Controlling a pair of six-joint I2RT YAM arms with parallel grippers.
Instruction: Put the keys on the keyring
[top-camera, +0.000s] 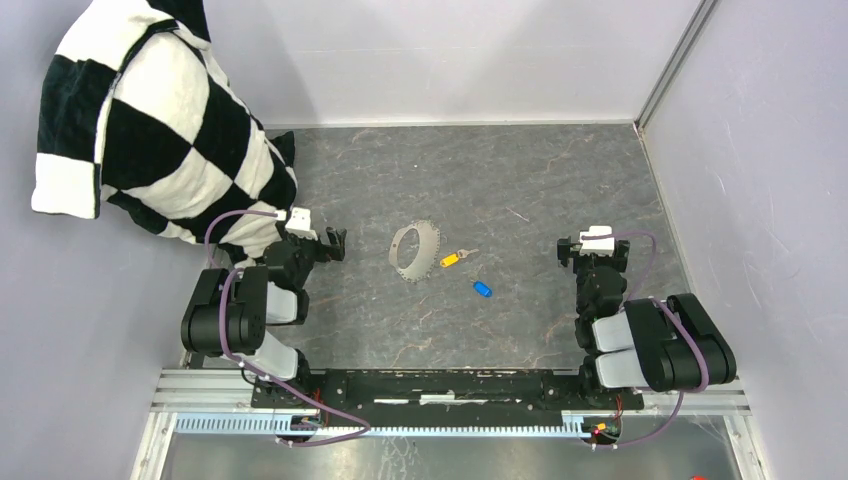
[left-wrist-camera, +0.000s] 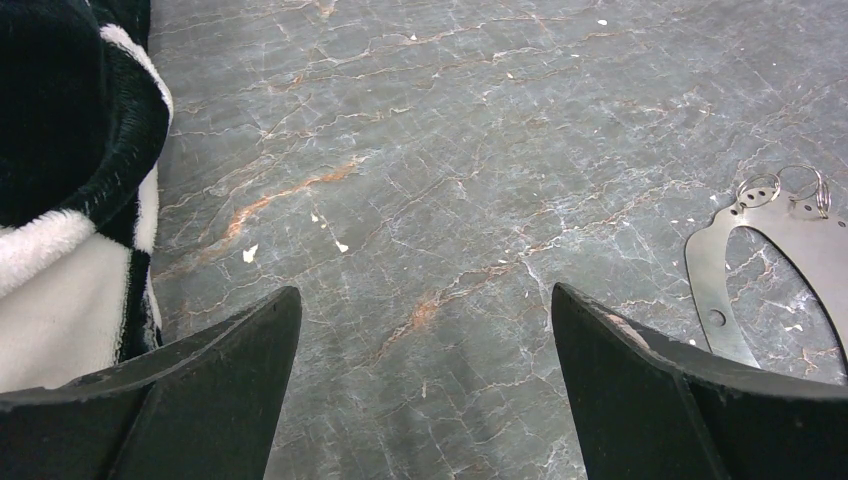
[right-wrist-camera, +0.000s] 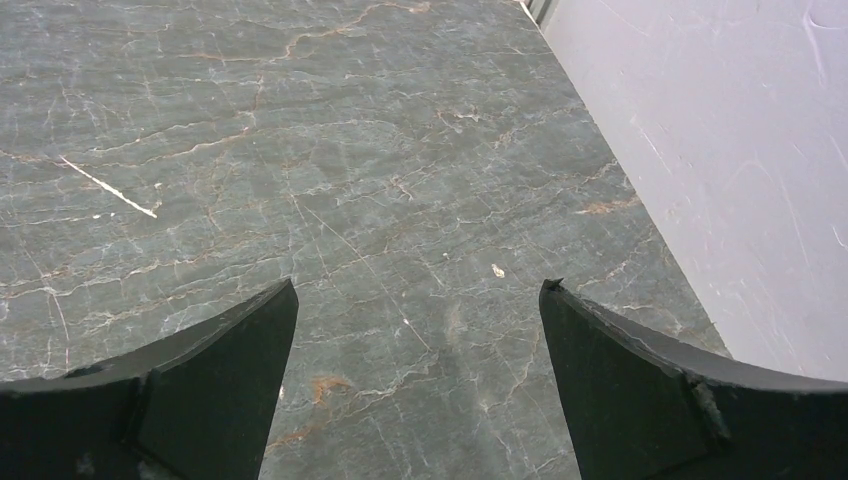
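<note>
The keyring (top-camera: 396, 255), a thin grey metal loop, lies flat on the dark marbled table near the middle. Part of it shows at the right edge of the left wrist view (left-wrist-camera: 705, 270), with small rings at its top. The yellow-headed key (top-camera: 450, 259) lies just right of the loop. The blue-headed key (top-camera: 482, 289) lies a little nearer and further right. My left gripper (top-camera: 333, 245) is open and empty, left of the keyring (left-wrist-camera: 425, 300). My right gripper (top-camera: 570, 250) is open and empty, well right of the keys (right-wrist-camera: 418, 290). Neither key shows in a wrist view.
A black-and-white checkered cloth (top-camera: 150, 120) hangs over the table's far left corner, close to my left arm, and shows in the left wrist view (left-wrist-camera: 60, 200). Pale walls enclose the table; the right wall (right-wrist-camera: 720, 150) is near my right gripper.
</note>
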